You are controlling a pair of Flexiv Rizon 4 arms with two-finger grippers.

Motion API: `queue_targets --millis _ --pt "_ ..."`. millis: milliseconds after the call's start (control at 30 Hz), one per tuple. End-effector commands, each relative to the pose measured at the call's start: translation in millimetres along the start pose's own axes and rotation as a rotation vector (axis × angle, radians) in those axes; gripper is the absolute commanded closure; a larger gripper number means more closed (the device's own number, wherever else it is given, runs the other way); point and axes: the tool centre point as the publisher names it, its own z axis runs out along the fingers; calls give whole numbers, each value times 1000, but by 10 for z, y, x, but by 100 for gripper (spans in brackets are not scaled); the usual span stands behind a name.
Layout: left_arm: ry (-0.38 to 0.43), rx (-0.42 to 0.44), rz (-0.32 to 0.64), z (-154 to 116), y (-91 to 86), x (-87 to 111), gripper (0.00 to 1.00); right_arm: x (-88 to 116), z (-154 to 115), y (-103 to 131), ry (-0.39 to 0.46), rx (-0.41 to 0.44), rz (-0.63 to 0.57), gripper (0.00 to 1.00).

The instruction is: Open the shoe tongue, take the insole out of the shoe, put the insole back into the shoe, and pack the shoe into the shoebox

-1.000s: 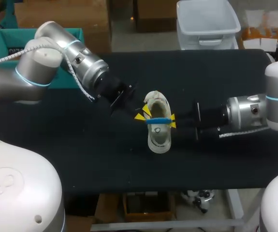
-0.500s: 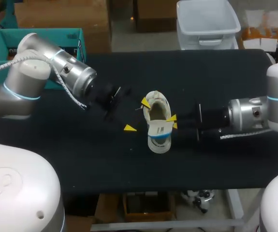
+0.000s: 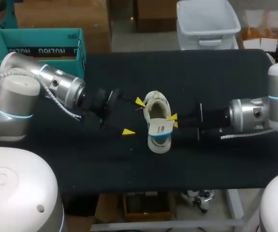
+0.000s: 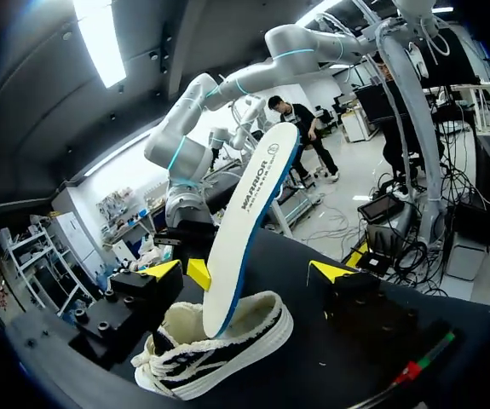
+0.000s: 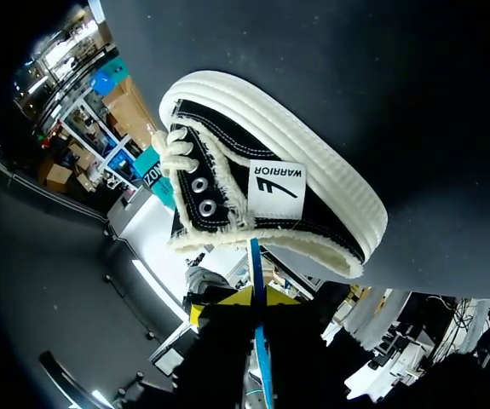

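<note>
A black canvas shoe point(image 3: 157, 112) with a white sole lies mid-table, also seen in the left wrist view point(image 4: 219, 354) and the right wrist view point(image 5: 270, 175). A white insole point(image 3: 160, 129) with a blue edge rises out of its opening point(image 4: 249, 213). My right gripper point(image 3: 172, 121) is shut on the insole's edge point(image 5: 257, 290), its yellow tips on either side point(image 5: 256, 300). My left gripper point(image 3: 134, 116) stands open just left of the shoe, its fingers wide on either side of the insole without touching it point(image 4: 249, 271). The teal shoebox point(image 3: 37, 43) sits at the back left.
Black cloth covers the table point(image 3: 216, 159). My left arm point(image 3: 56, 92) lies across the table's left part, in front of the shoebox. My right arm point(image 3: 245, 116) comes in level from the right edge.
My left gripper has opened wide, let go of the insole and drawn back to the left. The insole, still in my right gripper, now stands tilted over the shoe's front end.
</note>
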Motion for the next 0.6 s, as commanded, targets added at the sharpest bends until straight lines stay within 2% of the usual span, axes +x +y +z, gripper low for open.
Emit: queue_targets --millis 33,133,167,333,367,400,433,500,533,567,600 --pt "46 24 -21 -33 7 -18 0 -23 -14 0 -5 10 4 100" --pt "180 80 -65 -179 -34 -135 0 -70 -6 -21 -16 13 12 100" --pt "205 80 -74 -213 -49 -166 0 -81 -5 -28 -18 16 12 100" --pt "441 104 -106 -487 -163 -415 0 -122 -2 -54 -31 27 10 100" --pt "493 99 -115 -523 -181 -446 0 -126 -1 -55 -33 29 9 100" --pt "504 96 -120 -560 -190 -492 0 -130 1 -56 -37 30 9 100" --pt "594 85 -120 -594 -201 -545 0 -137 3 -56 -44 31 11 100" --pt "652 69 -128 -631 -211 -625 0 -148 7 -54 -46 34 11 100" --pt "712 54 -134 -645 -216 -655 0 -156 7 -53 -49 34 12 100" --pt "698 40 -138 -649 -215 -677 0 -160 7 -52 -50 35 12 100" --pt "783 34 -138 -652 -214 -710 0 -169 7 -52 -51 36 11 100"
